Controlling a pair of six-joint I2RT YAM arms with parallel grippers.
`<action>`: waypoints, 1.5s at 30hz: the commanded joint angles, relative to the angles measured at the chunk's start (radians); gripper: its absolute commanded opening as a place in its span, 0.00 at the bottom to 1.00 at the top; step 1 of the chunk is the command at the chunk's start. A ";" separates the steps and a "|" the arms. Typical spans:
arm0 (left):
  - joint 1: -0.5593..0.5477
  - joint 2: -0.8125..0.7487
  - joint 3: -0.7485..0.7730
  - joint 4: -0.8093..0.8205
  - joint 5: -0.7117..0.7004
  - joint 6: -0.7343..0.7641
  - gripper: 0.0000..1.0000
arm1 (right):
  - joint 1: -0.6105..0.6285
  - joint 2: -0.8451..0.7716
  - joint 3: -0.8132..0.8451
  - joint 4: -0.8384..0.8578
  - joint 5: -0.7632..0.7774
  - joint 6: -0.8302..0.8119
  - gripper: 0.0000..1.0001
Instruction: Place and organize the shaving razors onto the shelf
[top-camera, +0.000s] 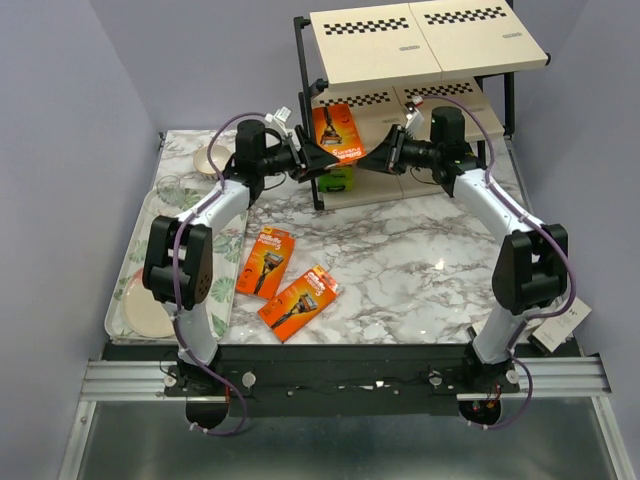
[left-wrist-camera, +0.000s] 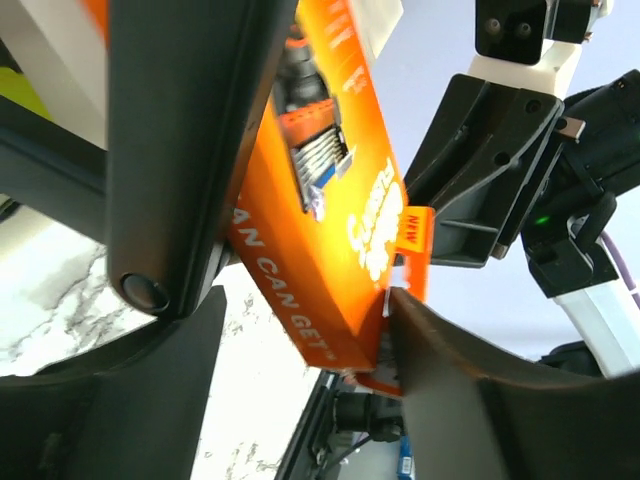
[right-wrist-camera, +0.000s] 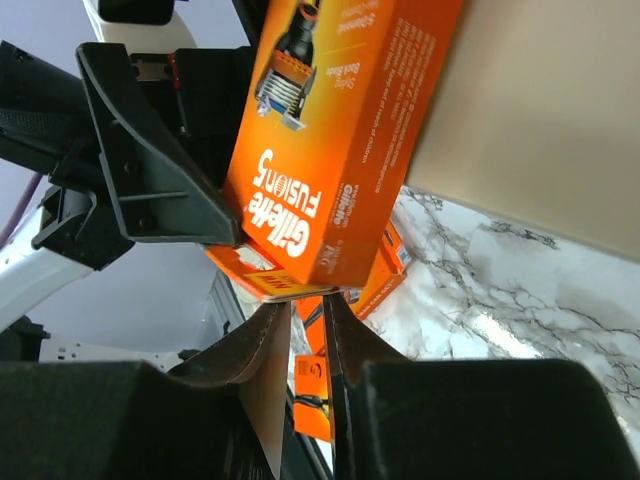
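In the top view, one orange pack (top-camera: 338, 135) is seen at the left end of the shelf (top-camera: 430, 40), under the top board and above the middle one. Its long axis runs from near to far in this view; whether it stands straight or leans cannot be told. The left claw (top-camera: 315, 160) is just to its left and the right claw (top-camera: 385, 155) just to its right, so both arms are about equally near. A green pack (top-camera: 337, 180) lies on the lowest board, just near of the orange pack. A far loose pack (top-camera: 265, 262) and a near loose pack (top-camera: 298, 300) lie on the table (top-camera: 430, 260), well apart from the shelf and closer to the left arm.

In the left wrist view, the orange pack (left-wrist-camera: 330, 220) is seen between the widely spread fingers of the left claw (left-wrist-camera: 275, 295). One finger overlaps its face and the other meets its corner, and it is being released. The right claw (left-wrist-camera: 445, 250) is at the orange tab.

In the right wrist view, the jaws of the right claw (right-wrist-camera: 305, 305) are almost together, just under the low corner of the orange pack (right-wrist-camera: 340, 130). Whether the flap is pinched cannot be told. The left claw (right-wrist-camera: 225, 235) is on the other side.

It is judged that the left claw must be drawn back to the left, along the short axis of the pack.
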 joint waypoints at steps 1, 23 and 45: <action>0.019 -0.062 -0.003 -0.032 0.022 0.056 0.78 | 0.005 0.008 0.036 0.067 0.059 0.031 0.27; 0.179 -0.245 -0.176 -0.158 0.037 0.247 0.72 | 0.082 0.046 0.059 0.120 0.116 0.090 0.26; 0.207 -0.252 -0.189 -0.199 -0.059 0.326 0.60 | 0.113 0.132 0.141 0.054 0.205 0.147 0.24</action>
